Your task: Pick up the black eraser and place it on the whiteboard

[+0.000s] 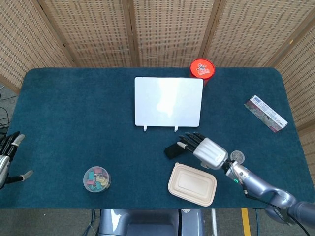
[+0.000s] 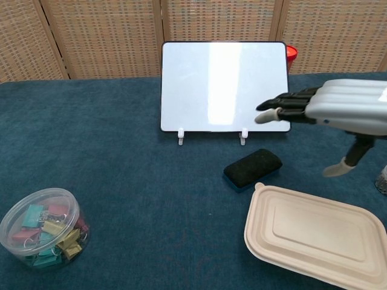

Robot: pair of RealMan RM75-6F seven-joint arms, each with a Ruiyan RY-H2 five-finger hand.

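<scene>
The black eraser (image 1: 172, 150) (image 2: 253, 167) lies flat on the blue table cloth, in front of the whiteboard (image 1: 168, 102) (image 2: 222, 86), which stands tilted on two white feet. My right hand (image 1: 203, 147) (image 2: 326, 109) hovers above the eraser with its fingers stretched out towards the left and apart, holding nothing; in the head view its fingers cover the eraser's right end. My left hand (image 1: 7, 160) hovers open at the table's left edge, far from the eraser, and only the head view shows it.
A beige lidded food box (image 1: 192, 184) (image 2: 314, 237) lies just in front of the eraser. A clear tub of binder clips (image 1: 96, 179) (image 2: 43, 226) sits front left. A red can (image 1: 202, 69), a small clear jar (image 1: 237, 157) and a flat carton (image 1: 266, 113) stand to the right.
</scene>
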